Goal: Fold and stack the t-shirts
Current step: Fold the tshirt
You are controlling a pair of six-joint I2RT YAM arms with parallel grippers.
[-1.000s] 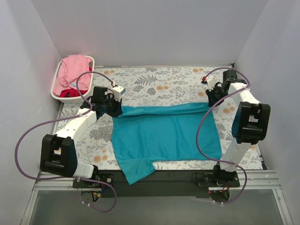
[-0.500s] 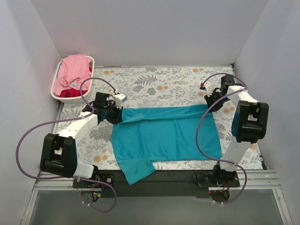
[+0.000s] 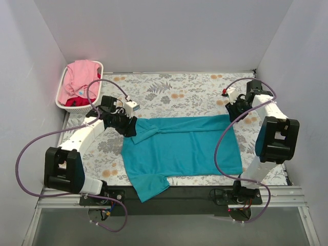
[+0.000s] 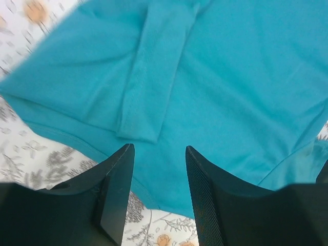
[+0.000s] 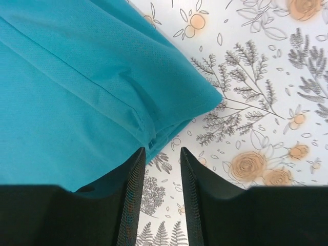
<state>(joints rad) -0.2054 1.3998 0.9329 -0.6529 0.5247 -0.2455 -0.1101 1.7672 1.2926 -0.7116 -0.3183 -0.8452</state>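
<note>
At the table's (image 3: 174, 89) far edge, the teal t-shirt (image 3: 184, 148) has been let go. 1 s ago both far corners were held by the arms. Now the left gripper (image 4: 159, 148) is seen partly open & empty, the right gripper (image 5: 163, 149) narrowly parted & empty. Spreading is judged done; folding is next. The shirt is laid flat mid-table, far-left sleeve (image 4: 154, 77) tucked inward, near-left sleeve (image 3: 148, 187) draped over the near edge. The pink t-shirt (image 3: 79, 77) & red t-shirt (image 3: 77, 101) are left in the basket (image 3: 60, 100).

The right gripper (image 5: 161, 151) — empty, fingers parted — hangs above a corner of the teal t-shirt (image 5: 77, 92) on flowered cloth (image 5: 256, 77).
</note>
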